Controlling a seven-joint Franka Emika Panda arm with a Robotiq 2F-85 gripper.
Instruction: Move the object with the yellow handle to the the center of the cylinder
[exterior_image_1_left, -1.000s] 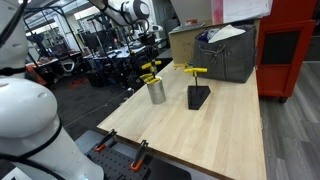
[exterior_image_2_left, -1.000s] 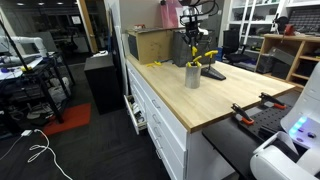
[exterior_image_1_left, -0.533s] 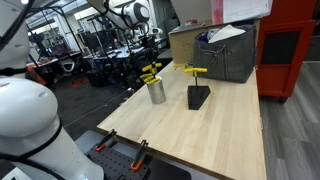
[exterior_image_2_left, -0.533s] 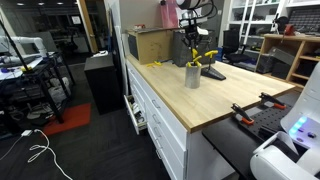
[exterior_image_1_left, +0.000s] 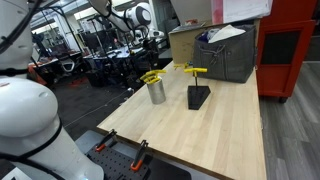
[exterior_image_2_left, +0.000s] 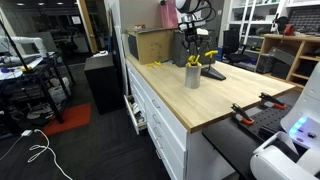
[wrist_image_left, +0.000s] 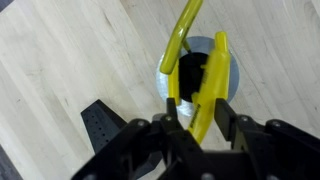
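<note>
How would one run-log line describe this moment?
gripper: opening around yellow tool | tool: over metal cup opening | second yellow tool: leaning in cup | black stand: beside cup

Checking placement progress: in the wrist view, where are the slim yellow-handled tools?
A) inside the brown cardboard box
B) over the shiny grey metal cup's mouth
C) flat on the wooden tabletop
B: the slim yellow-handled tools cross the round opening of the shiny grey metal cup, seen from above.

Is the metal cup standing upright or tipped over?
Upright. In both exterior views the cup stands on its base; the wrist view looks down on its round rim.
</note>
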